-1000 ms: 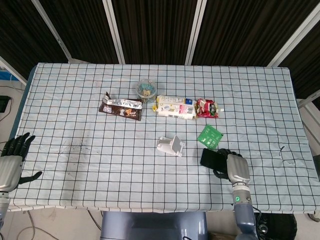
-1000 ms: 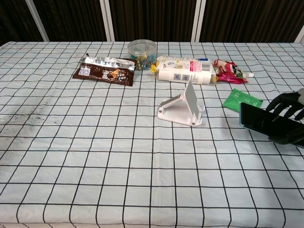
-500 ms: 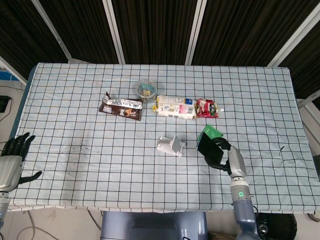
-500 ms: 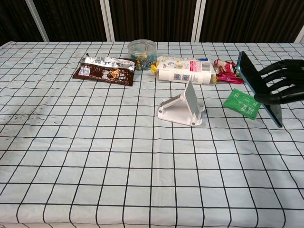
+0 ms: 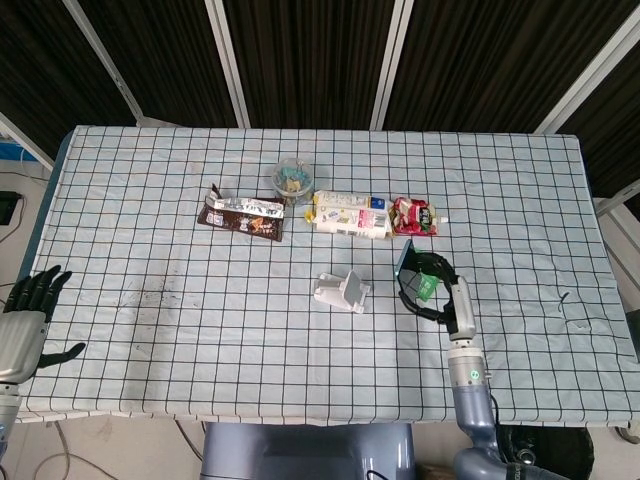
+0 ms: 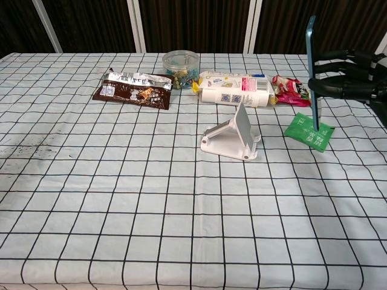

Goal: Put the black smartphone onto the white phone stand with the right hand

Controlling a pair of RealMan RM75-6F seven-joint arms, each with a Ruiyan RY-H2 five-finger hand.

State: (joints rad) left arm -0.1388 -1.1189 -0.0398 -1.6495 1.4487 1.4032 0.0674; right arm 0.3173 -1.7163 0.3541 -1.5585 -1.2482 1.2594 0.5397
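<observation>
On the checked table (image 5: 150, 200), a clear tub (image 6: 180, 62) holds small clips.

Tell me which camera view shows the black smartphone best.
The chest view: the black smartphone stands upright, edge-on, gripped by the right hand above the green packet, apart from the white phone stand. The head view shows only a small dark sliver of the phone, half hidden in the hand.

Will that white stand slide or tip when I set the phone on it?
The white phone stand looks like light plastic on smooth cloth, so it may slide if nudged. Its flat base is wide, so tipping seems unlikely. The right hand holds the black smartphone upright; lower gently.
</observation>
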